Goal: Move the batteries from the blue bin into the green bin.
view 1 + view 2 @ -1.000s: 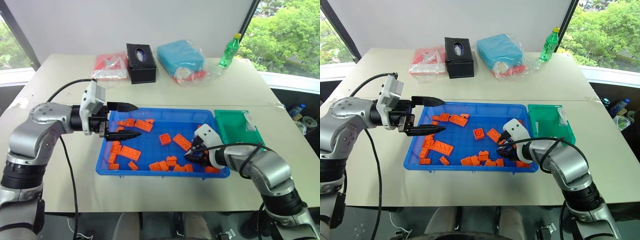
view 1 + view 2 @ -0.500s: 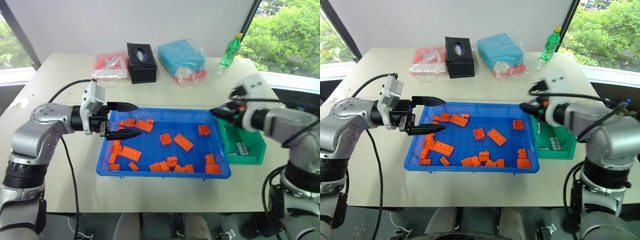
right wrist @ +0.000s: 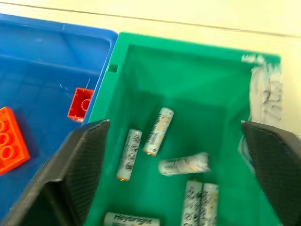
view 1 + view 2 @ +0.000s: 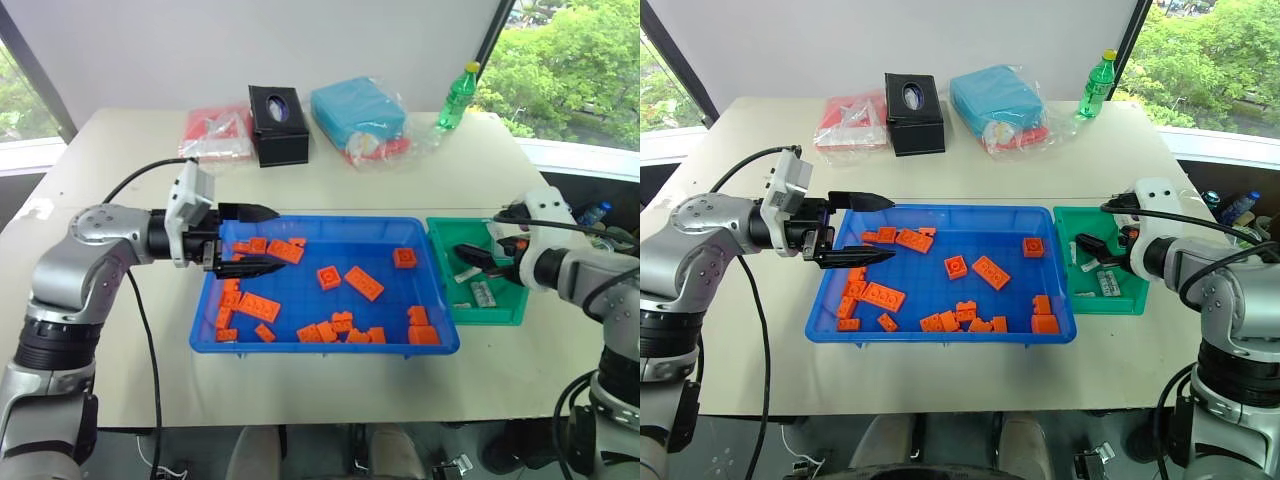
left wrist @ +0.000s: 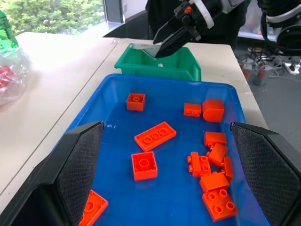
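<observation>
Drop step at the green bin; blue bin appears cleared of batteries.

The right gripper (image 4: 1087, 250) hangs over the green bin (image 4: 1118, 300), its fingers spread wide with nothing between them. Six batteries (image 3: 159, 124) lie loose on that bin's floor in the right wrist view. The blue bin (image 4: 330, 345) sits just beside it on the worktop and shows orange bricks (image 4: 364, 283) scattered across its floor; no silver cylinder is visible among them, though one could lie hidden under a brick. The left gripper (image 4: 255, 240) hovers level over the blue bin's left end, fingers spread and empty. Judgement: the release is made. The next move calls for a check of the blue bin for a remaining battery, with a pinch clear of the bricks if one turns up.
</observation>
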Robot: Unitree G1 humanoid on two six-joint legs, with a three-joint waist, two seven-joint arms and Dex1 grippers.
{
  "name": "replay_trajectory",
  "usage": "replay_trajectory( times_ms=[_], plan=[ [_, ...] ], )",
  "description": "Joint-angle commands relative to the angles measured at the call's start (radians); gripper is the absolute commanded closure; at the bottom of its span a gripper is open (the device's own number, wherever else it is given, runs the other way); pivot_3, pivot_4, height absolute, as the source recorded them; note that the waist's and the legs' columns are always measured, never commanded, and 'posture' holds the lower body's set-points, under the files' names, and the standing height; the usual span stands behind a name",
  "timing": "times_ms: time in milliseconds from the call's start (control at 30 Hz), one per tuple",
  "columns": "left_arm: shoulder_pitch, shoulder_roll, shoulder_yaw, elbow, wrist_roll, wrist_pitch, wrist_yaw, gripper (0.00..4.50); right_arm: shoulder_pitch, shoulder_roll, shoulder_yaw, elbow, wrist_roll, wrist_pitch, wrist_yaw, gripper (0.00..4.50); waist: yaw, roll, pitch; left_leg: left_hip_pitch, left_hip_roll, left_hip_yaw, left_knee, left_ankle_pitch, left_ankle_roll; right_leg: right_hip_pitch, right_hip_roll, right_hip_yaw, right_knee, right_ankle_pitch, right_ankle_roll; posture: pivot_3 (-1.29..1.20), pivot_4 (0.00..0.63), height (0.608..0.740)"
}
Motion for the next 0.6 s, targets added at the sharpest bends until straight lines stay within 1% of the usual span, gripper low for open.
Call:
replay_trajectory(
  times_ms=[33,200,300,333,400,433,533,600],
  plan=[
    [0.000,0.008,0.028,-0.026,-0.005,-0.016,0.002,0.00,0.054,-0.105,-0.058,-0.011,0.071,-0.184,0.184,0.06,0.002,0.000,0.000,0.000,0.000,0.000,0.000,0.000,0.000,0.000,0.000,0.000,0.000,0.000,0.000,0.00,0.150,0.733],
    [0.012,0.029,0.044,-0.025,-0.002,-0.021,-0.002,0.00,0.194,-0.282,-0.125,0.034,0.133,-0.403,0.483,0.06,0.001,0.000,0.000,0.001,0.000,0.000,0.000,0.000,0.000,0.001,0.000,0.000,-0.002,0.000,0.000,0.00,0.150,0.733],
    [0.016,0.051,0.061,-0.019,-0.001,-0.027,-0.008,0.00,0.267,-0.353,-0.154,0.046,0.156,-0.493,0.610,0.06,0.000,-0.001,0.000,0.001,0.000,0.001,0.000,0.000,0.000,0.000,0.000,0.000,-0.002,0.000,0.000,0.00,0.150,0.733],
    [0.022,0.074,0.074,-0.014,-0.001,-0.028,-0.018,0.00,0.285,-0.376,-0.173,0.049,0.172,-0.508,0.655,0.06,0.000,-0.001,0.000,0.001,0.000,0.001,0.000,0.000,0.000,0.001,0.000,0.000,-0.002,0.000,0.000,0.00,0.150,0.733],
    [0.029,0.100,0.088,-0.007,-0.002,-0.029,-0.031,0.00,0.305,-0.401,-0.194,0.056,0.193,-0.527,0.701,0.06,-0.002,-0.001,0.000,0.001,0.001,0.001,0.000,0.000,0.000,-0.001,0.000,0.000,-0.002,0.000,0.000,0.00,0.150,0.733],
    [0.041,0.132,0.110,0.000,-0.007,-0.025,-0.048,0.00,0.306,-0.410,-0.204,0.057,0.209,-0.530,0.718,0.06,-0.003,-0.001,0.000,0.001,0.002,0.002,0.000,0.000,0.000,0.000,0.000,0.000,-0.002,0.000,0.000,0.00,0.150,0.733],
    [0.064,0.190,0.159,0.018,-0.021,-0.012,-0.070,0.00,0.304,-0.413,-0.206,0.044,0.234,-0.539,0.725,0.06,-0.002,0.000,0.000,0.002,0.002,0.003,0.000,-0.001,-0.001,-0.004,0.000,0.000,-0.002,0.000,0.000,0.00,0.150,0.733],
    [0.073,0.202,0.172,0.023,-0.022,-0.014,-0.070,0.00,0.307,-0.405,-0.202,0.027,0.244,-0.541,0.713,0.06,-0.001,0.000,0.001,0.002,0.002,0.003,0.000,-0.002,-0.003,-0.004,0.000,0.000,-0.003,0.000,0.000,0.00,0.150,0.733]
  ],
)
